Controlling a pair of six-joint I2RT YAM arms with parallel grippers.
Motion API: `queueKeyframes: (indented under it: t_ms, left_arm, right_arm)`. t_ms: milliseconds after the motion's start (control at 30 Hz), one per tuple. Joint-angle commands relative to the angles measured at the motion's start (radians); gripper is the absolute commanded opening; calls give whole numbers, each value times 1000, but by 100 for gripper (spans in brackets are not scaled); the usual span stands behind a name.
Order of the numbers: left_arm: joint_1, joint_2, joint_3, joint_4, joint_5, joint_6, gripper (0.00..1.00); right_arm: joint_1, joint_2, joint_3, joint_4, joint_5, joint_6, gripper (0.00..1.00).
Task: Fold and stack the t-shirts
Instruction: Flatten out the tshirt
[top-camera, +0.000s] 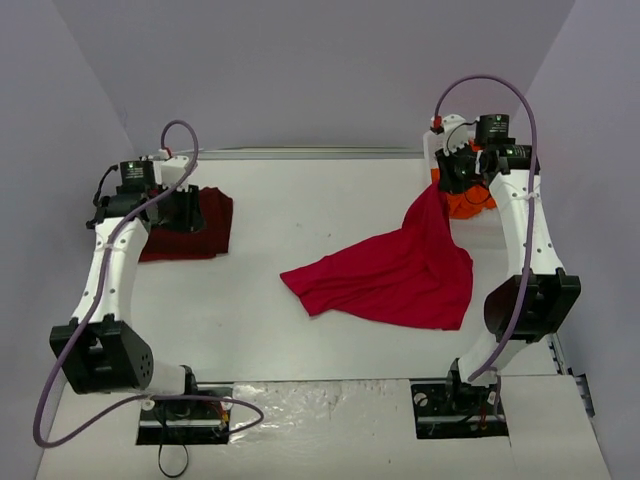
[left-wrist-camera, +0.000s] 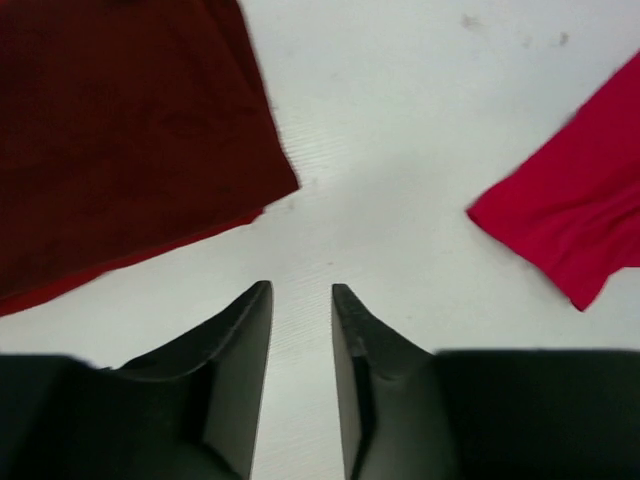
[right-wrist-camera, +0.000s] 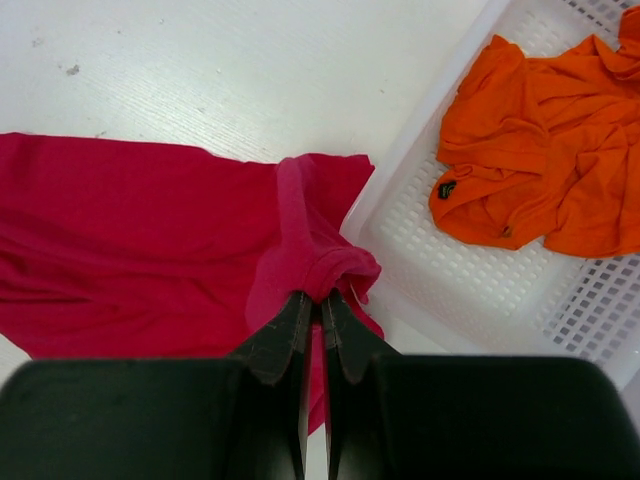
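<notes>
With right gripper (right-wrist-camera: 312, 300) clamped on a bunched edge of the soft bright red t-shirt (top-camera: 400, 275), spread mid-table, pull away from the white plastic lattice basket (right-wrist-camera: 470, 290) to flatten it. Bring the left gripper (left-wrist-camera: 300, 292), fingers slightly apart and empty beside the folded dark maroon t-shirt (left-wrist-camera: 120, 130), across to help.

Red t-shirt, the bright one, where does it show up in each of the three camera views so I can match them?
Top external: red t-shirt spread right of centre, one corner raised to the right end effector.
Left wrist: one corner at the right edge.
Right wrist: fills the left half, pinched in the shut right end effector.
Shared landmark: the white table.
</notes>
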Motion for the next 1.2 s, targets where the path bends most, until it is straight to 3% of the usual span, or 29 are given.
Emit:
queueKeyframes:
  t_ms: [0, 167, 300, 567, 700, 867, 1167]
  left_arm:
    - [5, 58, -21, 33, 220, -57, 32]
    - [-72, 224, 19, -55, 320, -41, 33]
    - [-175, 287, 17, -55, 245, -62, 33]
    - [-308, 439, 63, -104, 233, -76, 36]
    - [-379, 483, 54, -92, 127, -87, 36]
    - [-385, 531, 52, -90, 88, -91, 45]
    - [-393, 623, 109, -95, 105, -105, 48]
  right_arm:
    - [8, 0, -19, 18, -25, 6, 0]
    - [14, 21, -35, 32, -25, 16, 0]
    - [20, 37, -47, 46, -22, 24, 0]
    - [20, 54, -88, 75, -18, 27, 0]
    - [20, 57, -111, 93, -2, 19, 0]
    - [20, 61, -139, 112, 5, 12, 0]
    - [20, 92, -151, 136, -16, 13, 0]
